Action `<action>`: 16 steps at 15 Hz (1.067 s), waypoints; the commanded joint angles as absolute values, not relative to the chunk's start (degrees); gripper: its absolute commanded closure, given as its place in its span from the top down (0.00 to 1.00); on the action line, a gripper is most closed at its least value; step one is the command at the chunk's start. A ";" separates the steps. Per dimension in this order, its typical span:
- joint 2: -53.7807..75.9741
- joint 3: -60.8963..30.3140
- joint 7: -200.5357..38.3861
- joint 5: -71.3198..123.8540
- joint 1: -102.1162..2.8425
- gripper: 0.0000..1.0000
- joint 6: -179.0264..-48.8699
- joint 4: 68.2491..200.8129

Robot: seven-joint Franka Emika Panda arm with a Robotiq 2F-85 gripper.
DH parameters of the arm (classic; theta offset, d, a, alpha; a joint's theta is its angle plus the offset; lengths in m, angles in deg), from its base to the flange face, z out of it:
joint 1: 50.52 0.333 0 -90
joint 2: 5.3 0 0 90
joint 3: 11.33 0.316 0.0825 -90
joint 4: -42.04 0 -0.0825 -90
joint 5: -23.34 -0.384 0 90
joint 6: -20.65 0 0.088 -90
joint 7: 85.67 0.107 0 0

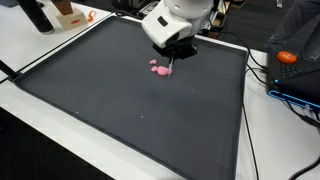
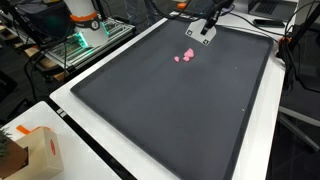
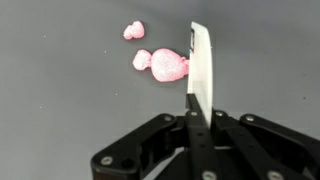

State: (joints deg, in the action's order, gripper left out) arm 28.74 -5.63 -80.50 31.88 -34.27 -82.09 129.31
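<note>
Here's the hand (image 3: 198, 115), fingers pressed together and pinching a thin white strip (image 3: 200, 70) that sticks straight out past the fingertips. In the wrist view the strip's flat side touches the biggest of the pink lumps (image 3: 168, 65). Two smaller pink bits sit just beyond it, all on the dark mat (image 3: 70, 110).

In an exterior view the hand (image 1: 170, 52) hangs over the far half of the mat (image 1: 130, 115). The pink lumps (image 1: 158, 68) lie right under it, well inside the mat's edges. The mat is a big charcoal sheet with a dark trim, and it covers most of the white table (image 1: 60, 125).

Off the mat's far corner there's a dark bottle (image 1: 38, 15) and some orange-and-tan clutter (image 1: 70, 15). Off its other side, an orange disc (image 1: 288, 57) sits on a black laptop with blue lights, with black cables trailing beside it.

In an exterior view from across the table, the hand (image 2: 203, 32) is again over the mat's far end, with the lumps (image 2: 184, 56) just beside it. A cardboard box (image 2: 35, 150) sits off the mat's near corner. A green-lit rack (image 2: 80, 45) stands beyond the mat's long side.
</note>
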 commanded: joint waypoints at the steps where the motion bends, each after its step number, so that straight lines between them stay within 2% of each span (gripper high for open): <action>1: 30.72 -5.16 -81.18 33.35 -33.27 0.01 -79.55 125.74; 16: 30.47 -4.58 -81.30 32.10 -32.73 0.04 -80.09 125.25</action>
State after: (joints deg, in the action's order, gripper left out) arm 30.34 -4.98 -81.47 31.90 -32.48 -80.32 125.51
